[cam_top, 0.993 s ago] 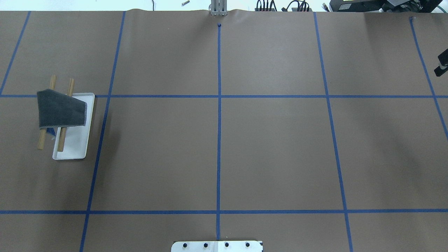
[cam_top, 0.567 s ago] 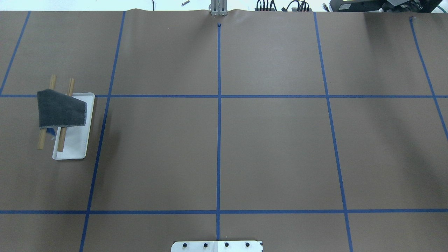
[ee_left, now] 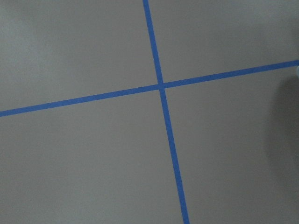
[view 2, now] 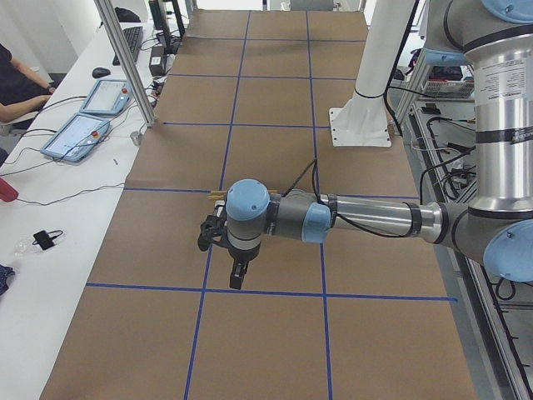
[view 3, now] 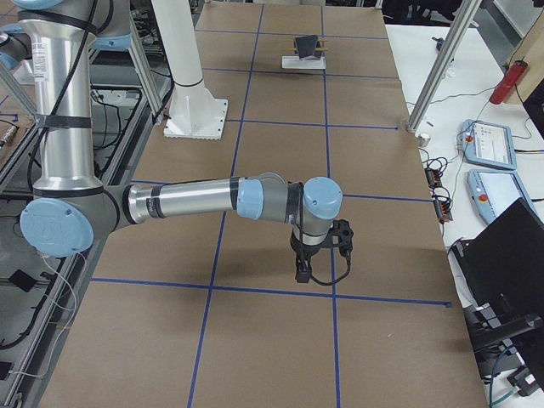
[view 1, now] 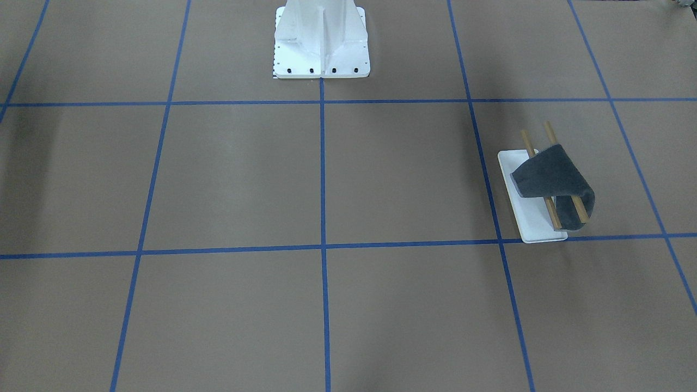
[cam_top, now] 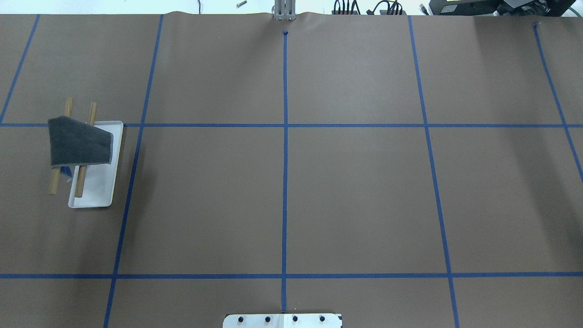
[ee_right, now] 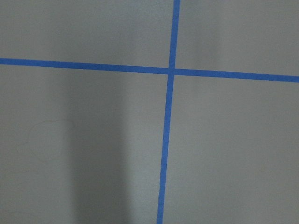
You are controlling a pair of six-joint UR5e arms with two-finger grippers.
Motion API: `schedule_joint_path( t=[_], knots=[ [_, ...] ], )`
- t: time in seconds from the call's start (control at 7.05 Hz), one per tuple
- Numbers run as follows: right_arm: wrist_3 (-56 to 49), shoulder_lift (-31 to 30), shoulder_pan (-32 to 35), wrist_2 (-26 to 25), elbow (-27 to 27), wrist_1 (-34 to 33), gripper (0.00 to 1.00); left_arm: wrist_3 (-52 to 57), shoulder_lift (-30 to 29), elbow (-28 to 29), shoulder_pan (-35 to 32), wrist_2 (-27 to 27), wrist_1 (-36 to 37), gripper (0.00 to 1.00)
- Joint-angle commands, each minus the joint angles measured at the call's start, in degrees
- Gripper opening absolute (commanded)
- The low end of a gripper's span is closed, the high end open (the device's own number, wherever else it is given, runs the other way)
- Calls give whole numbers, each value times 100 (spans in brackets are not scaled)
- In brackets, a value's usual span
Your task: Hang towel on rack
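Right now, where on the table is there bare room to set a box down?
The middle squares on both sides of the centre tape line, beyond the pedestal, are bare, as is the robot's right half in the overhead view. Only the rack with the towel takes up room, on its left.

The towel hangs draped over both rods of the rack.

A brown-papered table, gridded in blue tape, is carrying the rack at the overhead view's left and a white pedestal at bottom centre.
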Motion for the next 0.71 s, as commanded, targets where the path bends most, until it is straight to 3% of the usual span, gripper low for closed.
schedule_joint_path(
  t=[0.0, 0.57],
  knots=[
    [22, -18, 28, 8, -110, 256, 100, -156, -102, 122, 1, 203, 3, 98],
    [49, 35, 124, 26, -101, 37, 100, -772, -102, 69, 1, 168, 3, 98]
  ],
)
